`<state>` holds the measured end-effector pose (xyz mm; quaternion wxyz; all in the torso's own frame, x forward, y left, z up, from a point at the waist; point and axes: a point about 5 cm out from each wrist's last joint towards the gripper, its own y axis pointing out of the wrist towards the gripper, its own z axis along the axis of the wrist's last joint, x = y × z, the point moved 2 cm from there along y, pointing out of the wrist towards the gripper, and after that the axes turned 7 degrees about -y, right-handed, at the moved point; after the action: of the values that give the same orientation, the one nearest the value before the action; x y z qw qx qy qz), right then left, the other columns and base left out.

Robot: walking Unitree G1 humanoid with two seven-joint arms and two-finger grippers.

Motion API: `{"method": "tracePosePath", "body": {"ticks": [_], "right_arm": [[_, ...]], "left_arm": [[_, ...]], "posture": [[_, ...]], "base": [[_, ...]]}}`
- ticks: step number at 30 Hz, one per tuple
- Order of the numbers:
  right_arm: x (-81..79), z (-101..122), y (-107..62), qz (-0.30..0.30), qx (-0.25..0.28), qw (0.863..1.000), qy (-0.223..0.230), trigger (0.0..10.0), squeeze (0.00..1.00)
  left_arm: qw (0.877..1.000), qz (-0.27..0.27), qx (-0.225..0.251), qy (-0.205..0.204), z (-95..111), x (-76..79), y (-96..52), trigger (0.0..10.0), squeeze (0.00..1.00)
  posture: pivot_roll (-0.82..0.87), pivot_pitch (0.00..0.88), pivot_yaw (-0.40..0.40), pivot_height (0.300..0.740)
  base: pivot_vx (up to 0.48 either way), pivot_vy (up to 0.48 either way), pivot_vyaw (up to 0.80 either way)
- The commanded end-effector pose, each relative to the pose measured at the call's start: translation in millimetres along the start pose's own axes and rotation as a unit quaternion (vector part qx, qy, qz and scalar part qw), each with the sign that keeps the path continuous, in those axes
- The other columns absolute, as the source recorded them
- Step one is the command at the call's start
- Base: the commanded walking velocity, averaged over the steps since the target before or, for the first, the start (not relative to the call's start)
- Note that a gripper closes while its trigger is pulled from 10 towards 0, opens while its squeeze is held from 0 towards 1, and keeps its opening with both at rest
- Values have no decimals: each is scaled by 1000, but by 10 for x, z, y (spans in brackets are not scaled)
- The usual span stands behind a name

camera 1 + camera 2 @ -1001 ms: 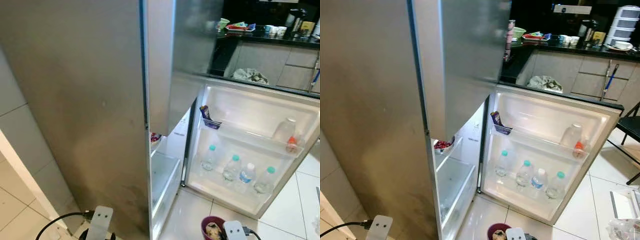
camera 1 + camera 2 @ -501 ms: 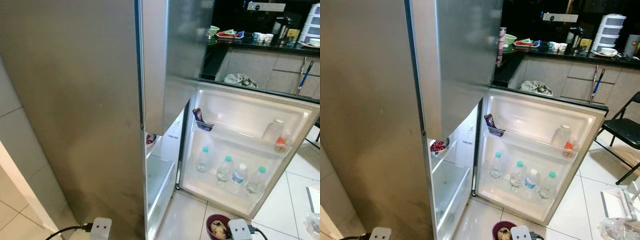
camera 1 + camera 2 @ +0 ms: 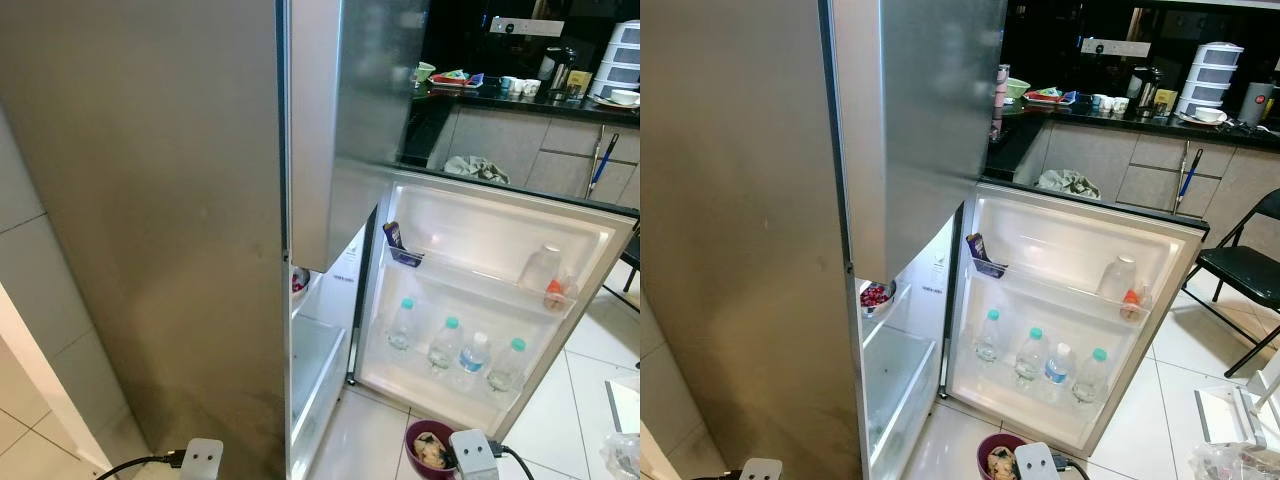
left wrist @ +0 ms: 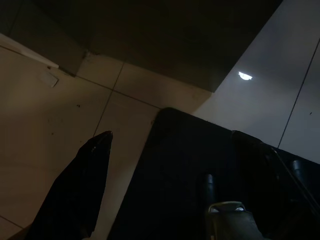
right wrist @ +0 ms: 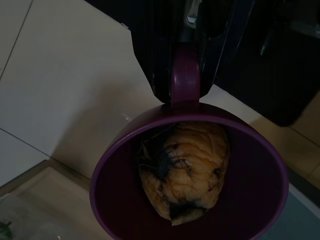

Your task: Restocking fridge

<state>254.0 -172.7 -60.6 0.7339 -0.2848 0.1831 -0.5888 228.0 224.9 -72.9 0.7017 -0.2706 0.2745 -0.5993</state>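
Observation:
A tall steel fridge (image 3: 180, 230) stands before me with its lower door (image 3: 480, 300) swung open to the right. Several water bottles (image 3: 445, 345) stand in the door's bottom shelf. A clear bottle (image 3: 540, 268) and a dark packet (image 3: 393, 236) sit in the shelf above. Inside are a bowl of red fruit (image 3: 876, 296) and a clear drawer (image 3: 315, 365). My right gripper (image 5: 185, 92) is shut on the handle of a purple cup (image 5: 250, 200), held low over the floor tiles. A wrinkled yellow-brown food item (image 5: 187, 170) lies in the cup. My left arm (image 3: 201, 460) hangs idle by the fridge's side.
A dark kitchen counter (image 3: 1120, 110) with dishes and stacked white containers (image 3: 1210, 70) runs behind the open door. A crumpled cloth (image 3: 475, 168) lies beyond the door's top edge. A black folding chair (image 3: 1240, 270) stands at the right, with papers (image 3: 1230, 420) on the floor.
The whole picture has shifted as the camera moved: more of the counter and the chair now show. The cup stays held in my right gripper.

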Motion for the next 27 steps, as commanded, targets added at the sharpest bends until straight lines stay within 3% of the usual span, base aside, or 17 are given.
{"method": "tracePosePath", "body": {"ticks": [1,3,4,8,9,10,15,16,17,19,20,22,23,24,25,26,27], "right_arm": [[-1,62,7,7,19,1000,13,0,0],[59,45,1,-17,8,1000,-9,3961,0],[70,35,-2,-21,5,1000,-15,10000,0],[63,10,-14,-10,9,1000,10,6588,0],[48,9,-14,-3,9,1000,11,0,0],[35,12,-12,1,10,1000,9,10000,0],[39,-9,-8,-9,-2,1000,5,8784,0],[22,-15,-12,-2,2,1000,12,0,0],[32,-42,-17,-12,-5,1000,4,10000,0],[35,-60,-22,-17,-8,1000,8,10000,0],[0,-54,-25,2,2,1000,24,3059,0],[-16,-47,-25,11,7,999,32,3059,0],[17,-60,-29,-6,0,1000,11,0,0],[26,-88,-37,-13,-5,1000,14,10000,0],[30,-108,-42,-17,-8,1000,18,10000,0],[10,-122,-47,-7,-7,1000,22,2902,0],[-9,-127,-50,3,-5,1000,27,2902,0]], "left_arm": [[1000,-5,-6,-4,-42,42,-3,10000,0],[1000,-8,-1,0,-3,51,5,10000,0],[1000,-8,0,1,3,54,7,10000,0],[1000,-10,1,14,13,60,9,10000,0],[1000,-10,1,14,15,59,9,10000,0],[1000,-9,1,12,17,56,10,10000,0],[1000,-9,1,17,11,36,6,10000,0],[1000,-9,2,17,8,30,4,10000,0],[1000,-8,2,15,4,22,1,10000,0],[1000,-7,2,14,-4,16,-1,10000,0],[1000,-6,-2,15,-34,7,-8,10000,0],[1000,-6,-4,15,-44,5,-11,10000,0],[1000,-5,-5,16,-51,2,-12,10000,0],[1000,-5,-6,14,-59,2,-14,10000,0],[1000,-5,-6,13,-64,2,-15,10000,0],[1000,-5,-7,12,-71,4,-16,10000,0],[1000,-5,-7,12,-75,6,-17,10000,0]], "posture": [[-12,0,-58,734],[-10,0,-57,734],[-10,0,-57,734],[0,0,-55,734],[-2,0,-52,734],[-4,0,-47,734],[-8,0,-32,734],[-7,0,-31,734],[-8,0,-32,734],[-10,0,-33,734],[-9,0,-36,734],[-9,0,-36,734],[-10,0,-38,734],[-9,0,-38,734],[-9,0,-38,734],[-8,0,-40,734],[-8,0,-40,734]], "base": [[0,0,0],[0,0,0],[0,0,0],[0,0,0],[0,0,0],[0,0,0],[0,0,0],[0,0,0],[0,0,0],[0,0,0],[0,0,0],[0,0,0],[0,0,0],[0,0,0],[0,0,0],[0,0,0],[0,0,0]]}}
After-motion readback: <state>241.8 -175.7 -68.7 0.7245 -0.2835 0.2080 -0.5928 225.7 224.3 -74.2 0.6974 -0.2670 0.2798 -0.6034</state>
